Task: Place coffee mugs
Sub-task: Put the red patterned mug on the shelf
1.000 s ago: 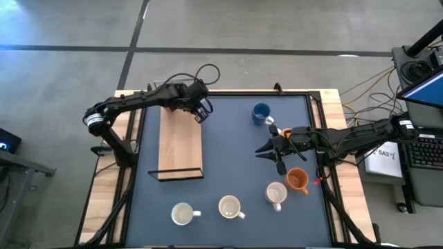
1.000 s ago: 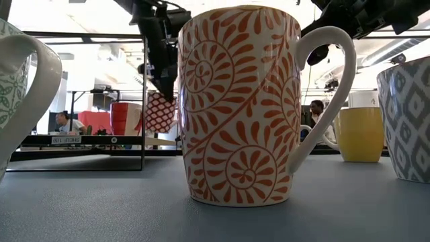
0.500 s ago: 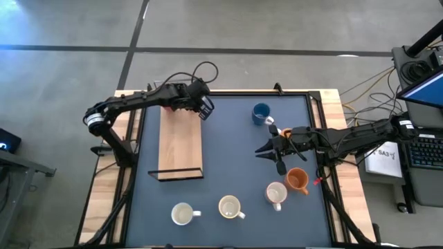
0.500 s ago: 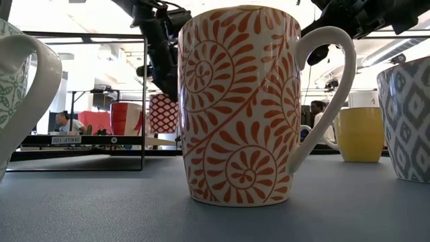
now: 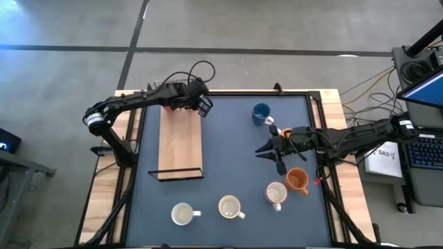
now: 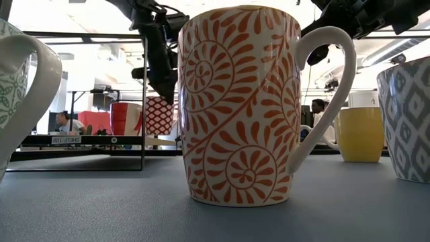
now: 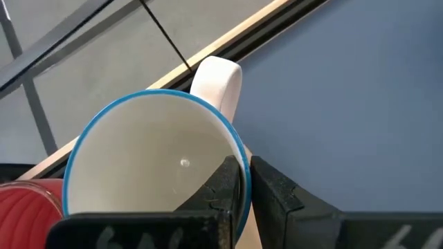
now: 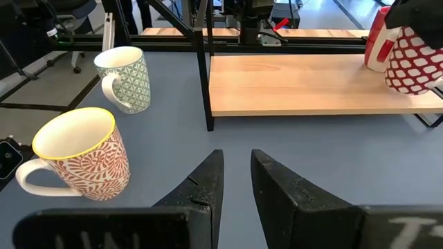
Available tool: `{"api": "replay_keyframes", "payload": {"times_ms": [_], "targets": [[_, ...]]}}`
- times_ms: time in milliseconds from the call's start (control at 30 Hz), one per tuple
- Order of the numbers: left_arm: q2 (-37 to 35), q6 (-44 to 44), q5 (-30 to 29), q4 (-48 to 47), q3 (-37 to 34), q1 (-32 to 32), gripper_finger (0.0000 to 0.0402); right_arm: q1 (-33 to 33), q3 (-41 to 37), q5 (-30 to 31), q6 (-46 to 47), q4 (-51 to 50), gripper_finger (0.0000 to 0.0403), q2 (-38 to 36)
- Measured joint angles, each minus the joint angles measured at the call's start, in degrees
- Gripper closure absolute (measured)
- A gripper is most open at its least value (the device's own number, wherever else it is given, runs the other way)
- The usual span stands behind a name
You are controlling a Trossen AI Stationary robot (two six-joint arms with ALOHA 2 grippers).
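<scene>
My left gripper [image 5: 203, 106] is over the far end of the wooden shelf [image 5: 180, 142], shut on a red-and-white patterned mug [image 8: 410, 61] with a blue rim [image 7: 149, 97]. A red mug [image 8: 374, 34] stands on the shelf right beside it. My right gripper [image 5: 268, 158] hangs open over the table's right half, touching nothing. A blue mug [image 5: 261, 113] stands beyond it. An orange mug [image 5: 297, 180] and a white one [image 5: 275, 194] stand nearer than it. Two more pale mugs [image 5: 230, 206] [image 5: 182, 214] stand by the near edge. My left gripper pinches the patterned mug's wall at the rim [image 7: 242, 160], one finger [image 7: 225, 187] inside the cup and one [image 7: 277, 194] outside, coming from above. The mug hangs about upright, with its white handle [image 7: 218, 79] a little way round the rim from the fingers. I cannot tell whether its base touches the shelf board [image 8: 311, 83].
The shelf has a black metal frame with a post [image 8: 204, 76] at its corner. In the low view the orange spiral mug [image 6: 235, 107] fills the foreground. A green-patterned mug [image 6: 20, 87] is left of it, a grey-patterned one [image 6: 406, 121] and a yellow one [image 6: 359, 134] right. Cables and a desk lie beyond the table's right edge.
My left gripper has carried the patterned mug a little toward the table's far edge and slightly down over the shelf's far end. The mug has come from tilted to about upright. The right arm has kept still.
</scene>
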Motion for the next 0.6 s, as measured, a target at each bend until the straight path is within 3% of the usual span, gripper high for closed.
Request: {"api": "replay_keyframes", "payload": {"times_ms": [600], "targets": [[0.1, 0.1, -0.1, 2.9, -2.4, 1.9, 0.0388, 0.0, 0.0, 0.0, -0.5, 0.0, 0.0339, 0.0]]}}
